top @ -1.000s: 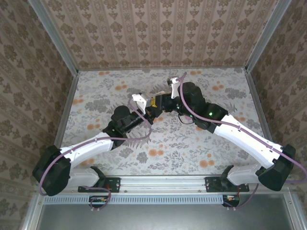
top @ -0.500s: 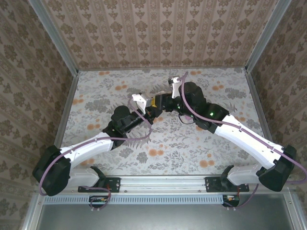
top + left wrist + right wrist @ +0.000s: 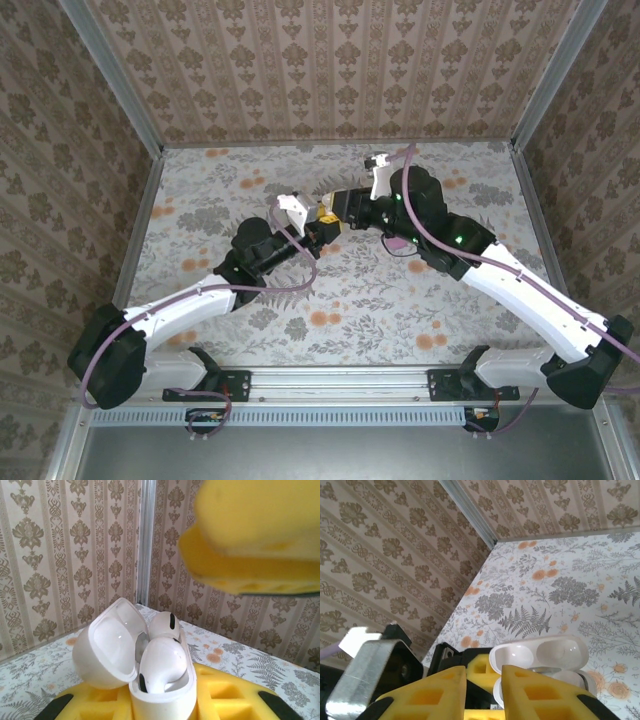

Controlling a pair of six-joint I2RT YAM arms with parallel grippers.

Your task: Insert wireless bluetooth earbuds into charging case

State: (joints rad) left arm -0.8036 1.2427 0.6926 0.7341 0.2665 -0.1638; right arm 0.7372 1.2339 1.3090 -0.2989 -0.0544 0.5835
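My left gripper point(image 3: 162, 702) is shut on a white charging case point(image 3: 165, 692), held upright between its yellow pads point(image 3: 225, 695) with the lid point(image 3: 107, 650) swung open to the left. Two white earbuds sit in the case, one at the back point(image 3: 165, 625) and one in front point(image 3: 162, 662). My right gripper point(image 3: 485, 690) hovers just above and beside the case, and its open lid point(image 3: 540, 655) shows past the right finger. Its yellow fingers point(image 3: 545, 695) stand a narrow gap apart with nothing between them. From above, the two grippers point(image 3: 318, 232) point(image 3: 328, 212) meet mid-table.
The floral table point(image 3: 330, 300) is walled by patterned panels on three sides, with a metal corner post point(image 3: 145, 540) behind the case. Both arms stretch in from the near rail point(image 3: 330, 378) and converge at the centre.
My right arm has drawn back a little to the right and its wrist has turned. The left arm and the case have stayed put.
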